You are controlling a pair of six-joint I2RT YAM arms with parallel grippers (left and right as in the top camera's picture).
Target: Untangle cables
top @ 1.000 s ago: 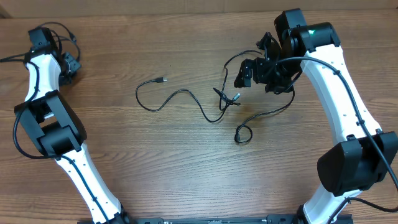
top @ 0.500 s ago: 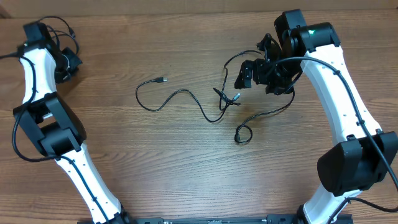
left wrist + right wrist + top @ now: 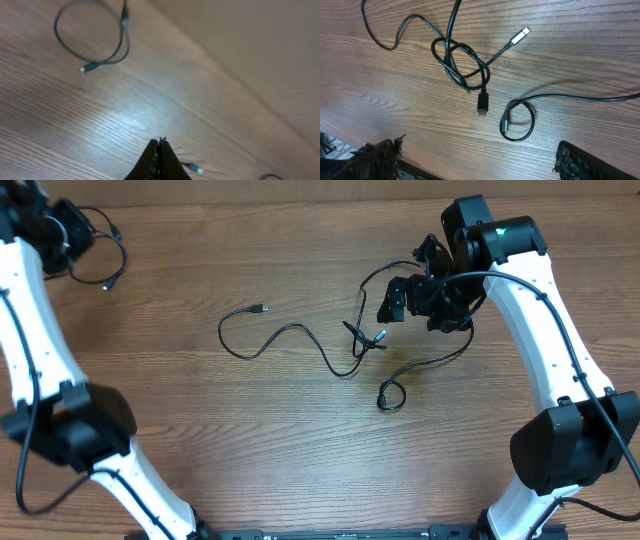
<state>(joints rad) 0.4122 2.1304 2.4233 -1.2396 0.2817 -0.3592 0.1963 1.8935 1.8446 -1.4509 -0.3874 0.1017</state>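
The knot (image 3: 462,65) in the thin black flexible cables (image 3: 362,340) lies mid-desk, at about 8 o'clock from the right hand (image 3: 415,302). A good next move is probably to drop onto the stubby black plug (image 3: 482,102) at the knot's 6 o'clock and draw it back through the loop, pinching only 1 strand. The right hand is released, spread wide and touching nothing. The left hand (image 3: 159,152) is clenched at the brown wooden desk's (image 3: 200,440) 10 o'clock corner. 1 separate looped black cord (image 3: 123,21) lies nearby; the hand does not pinch it.
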